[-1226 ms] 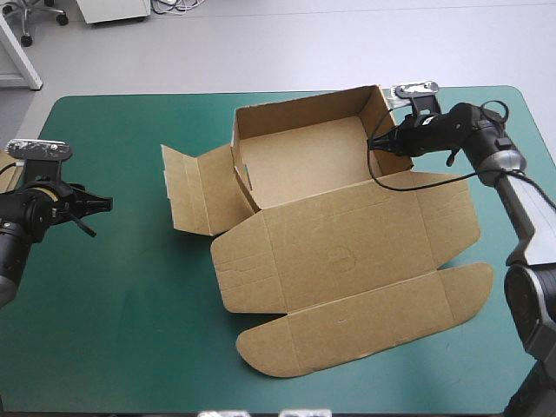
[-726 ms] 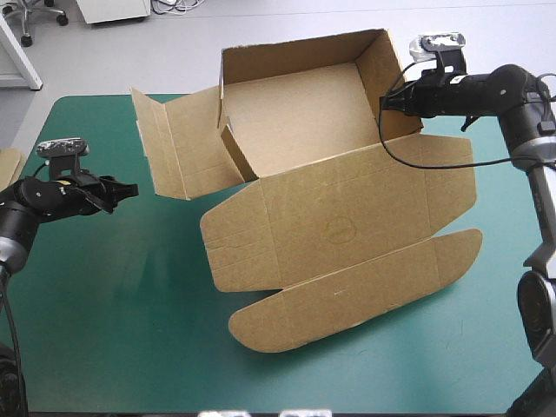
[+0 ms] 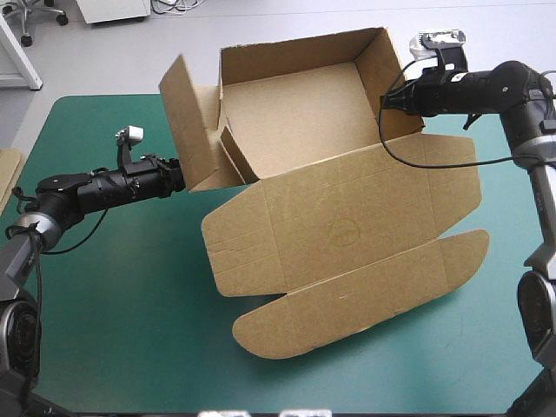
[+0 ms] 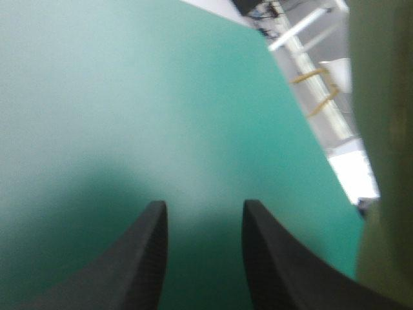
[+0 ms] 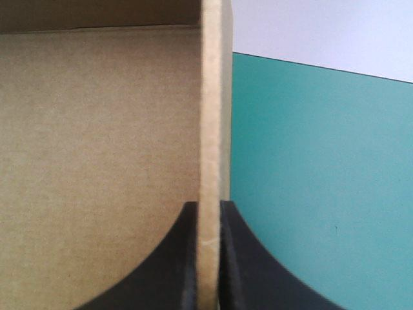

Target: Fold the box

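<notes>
Right gripper [image 3: 388, 98] is clamped nearly closed on the box [image 3: 295, 130], gripping the right wall [image 5: 210, 129] with the board pinched between its fingers. The tray end looks tipped up off the teal-green cover [image 3: 113, 304]. The lid [image 3: 347, 234] slopes down to the box's near side, where the front flap [image 3: 356, 304] lies flat. Left gripper [image 3: 176, 175] sits at the outer face of the box's left flap [image 3: 187, 122], which stands raised. You'll see its fingers [image 4: 145, 258] apart and holding nothing. Can't tell whether it touches the flap.
</notes>
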You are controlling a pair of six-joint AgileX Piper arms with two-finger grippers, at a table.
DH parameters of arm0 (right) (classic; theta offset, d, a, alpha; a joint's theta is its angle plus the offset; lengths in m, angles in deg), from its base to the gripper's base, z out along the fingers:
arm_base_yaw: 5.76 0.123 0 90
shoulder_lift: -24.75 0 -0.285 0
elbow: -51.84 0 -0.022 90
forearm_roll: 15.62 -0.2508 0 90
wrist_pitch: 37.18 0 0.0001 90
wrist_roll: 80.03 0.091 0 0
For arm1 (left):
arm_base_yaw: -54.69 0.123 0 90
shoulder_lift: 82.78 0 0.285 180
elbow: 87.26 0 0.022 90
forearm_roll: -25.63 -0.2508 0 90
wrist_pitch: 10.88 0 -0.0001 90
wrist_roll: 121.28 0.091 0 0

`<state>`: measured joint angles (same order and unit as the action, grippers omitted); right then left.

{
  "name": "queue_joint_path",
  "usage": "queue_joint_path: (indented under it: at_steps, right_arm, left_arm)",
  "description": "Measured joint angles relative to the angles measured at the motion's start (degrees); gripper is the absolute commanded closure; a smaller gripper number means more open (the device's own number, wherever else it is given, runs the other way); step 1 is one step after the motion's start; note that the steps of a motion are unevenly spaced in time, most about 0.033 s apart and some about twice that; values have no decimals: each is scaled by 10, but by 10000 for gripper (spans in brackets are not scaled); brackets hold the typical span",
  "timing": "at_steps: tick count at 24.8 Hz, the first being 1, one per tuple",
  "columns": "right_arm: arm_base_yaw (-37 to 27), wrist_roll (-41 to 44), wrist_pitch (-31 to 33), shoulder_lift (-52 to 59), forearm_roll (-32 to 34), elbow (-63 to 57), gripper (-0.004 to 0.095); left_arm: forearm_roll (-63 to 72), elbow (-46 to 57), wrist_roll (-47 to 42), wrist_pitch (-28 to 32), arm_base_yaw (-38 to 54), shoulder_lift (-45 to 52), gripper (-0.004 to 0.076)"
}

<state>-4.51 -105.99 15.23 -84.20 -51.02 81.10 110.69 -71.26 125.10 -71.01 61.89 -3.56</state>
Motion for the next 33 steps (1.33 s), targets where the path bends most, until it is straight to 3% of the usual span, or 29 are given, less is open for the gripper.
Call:
queue_joint_path:
  at_steps: [3, 6, 11, 17, 26, 33]
  right_arm:
    - [0, 5, -1, 0, 19, 0, 913]
    - [0, 7, -1, 0, 27, 0, 913]
    - [0, 11, -4, 0, 28, 0, 913]
    - [0, 21, -8, 0, 42, 0, 913]
    - [0, 25, -17, 0, 44, 0, 913]
    - [0, 40, -20, 0, 52, 0, 913]
  left_arm:
    - [49, -1, 9, -56, -3, 0, 449]
    - [82, -2, 10, -68, -11, 1, 449]
    - [100, -3, 9, -68, -41, 1, 439]
    - [103, -13, -5, -68, -60, 1, 330]
    - [105, -131, -63, -74, -95, 1, 293]
    - [52, -190, -123, -38, -121, 1, 291]
